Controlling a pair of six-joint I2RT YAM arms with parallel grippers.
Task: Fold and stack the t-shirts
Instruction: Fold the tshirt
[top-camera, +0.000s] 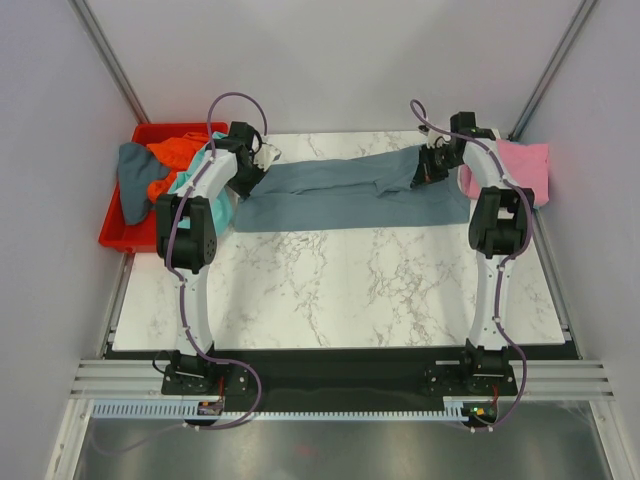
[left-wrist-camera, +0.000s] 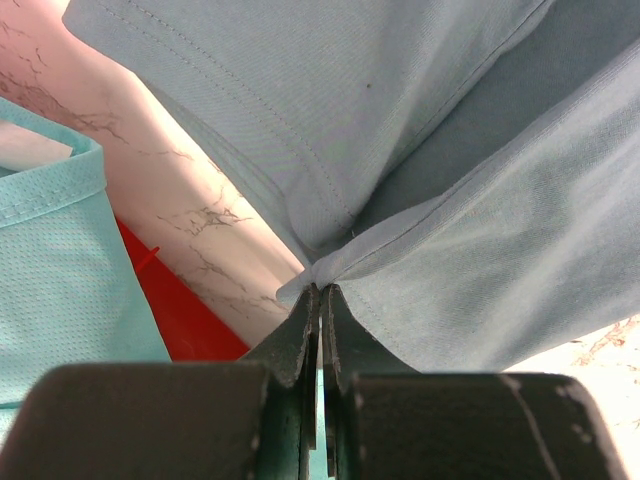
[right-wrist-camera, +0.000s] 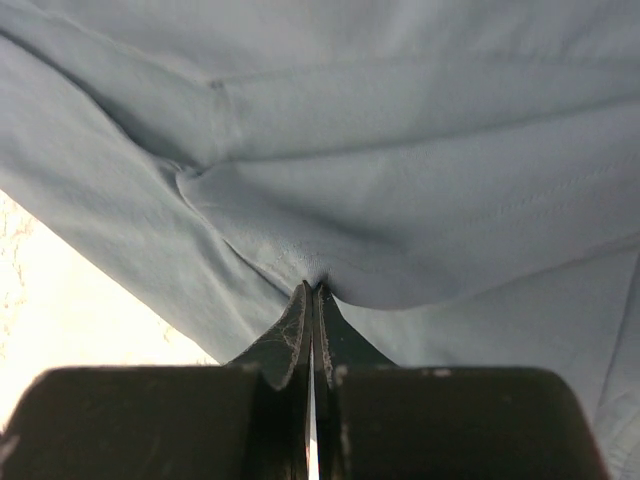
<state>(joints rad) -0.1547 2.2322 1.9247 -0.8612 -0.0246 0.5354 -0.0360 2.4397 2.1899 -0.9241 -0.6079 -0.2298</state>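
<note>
A slate blue-grey t-shirt (top-camera: 340, 190) lies stretched across the far part of the marble table between both arms. My left gripper (top-camera: 250, 170) is shut on its left end; the left wrist view shows the jaws (left-wrist-camera: 322, 290) pinching a hem corner of the blue-grey cloth (left-wrist-camera: 450, 200). My right gripper (top-camera: 428, 165) is shut on its right end; the right wrist view shows the jaws (right-wrist-camera: 312, 288) closed on a fold of the same cloth (right-wrist-camera: 400, 180). A pink t-shirt (top-camera: 525, 168) lies at the far right. A teal t-shirt (left-wrist-camera: 60, 280) and an orange t-shirt (top-camera: 170, 155) lie at the left.
A red plastic bin (top-camera: 120, 225) stands on the table's far left corner, holding the orange shirt and a dark grey-blue cloth (top-camera: 132, 180). Grey walls close in on both sides. The marble table (top-camera: 340, 290) reaches toward the arm bases.
</note>
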